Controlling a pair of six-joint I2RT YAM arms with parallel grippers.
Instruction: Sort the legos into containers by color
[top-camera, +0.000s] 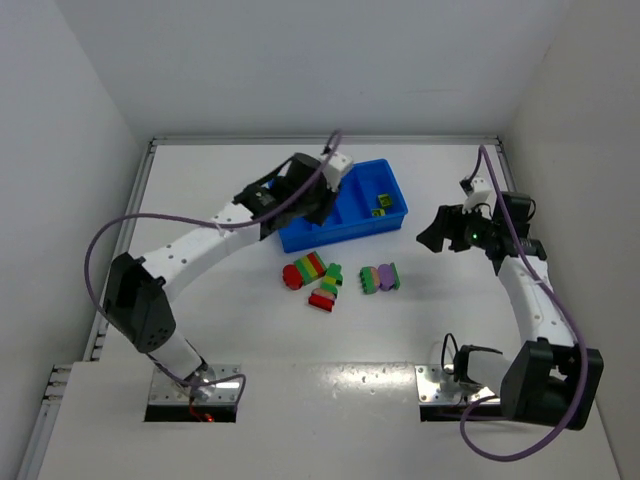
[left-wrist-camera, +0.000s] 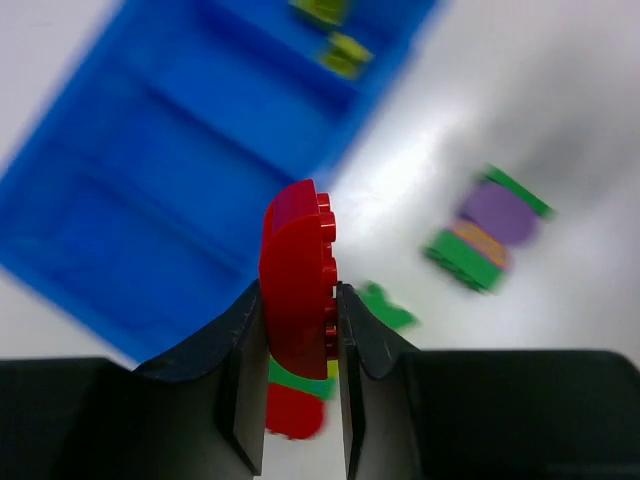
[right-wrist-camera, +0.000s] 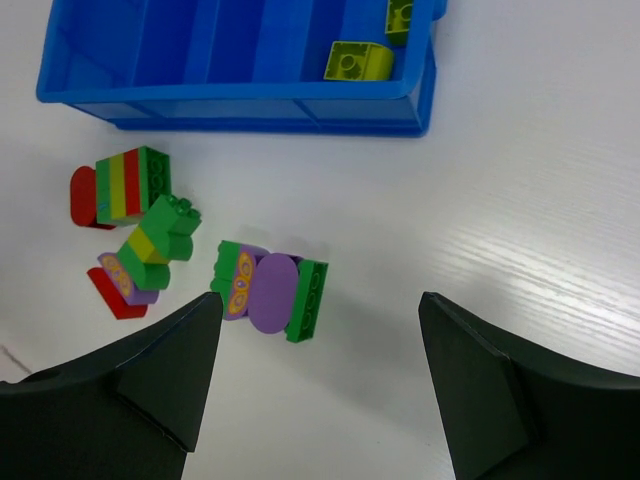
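Legos (top-camera: 379, 277) mostly unsorted: three striped stacks (right-wrist-camera: 130, 185) on table (right-wrist-camera: 520, 200) near blue tray (right-wrist-camera: 250, 95); two yellow bricks (right-wrist-camera: 360, 62) in its end compartment. Left gripper (left-wrist-camera: 297, 300) clamps red brick (left-wrist-camera: 295, 240) over tray; right gripper (right-wrist-camera: 320, 305) spread, empty.

Past the left gripper (left-wrist-camera: 297, 330) the tray (left-wrist-camera: 150, 200) is blurred and cut by the top edge — the red brick (left-wrist-camera: 295, 250) hides its lower end between the fingers (left-wrist-camera: 240, 380); striped bricks (left-wrist-camera: 485, 230) to their right are smeared
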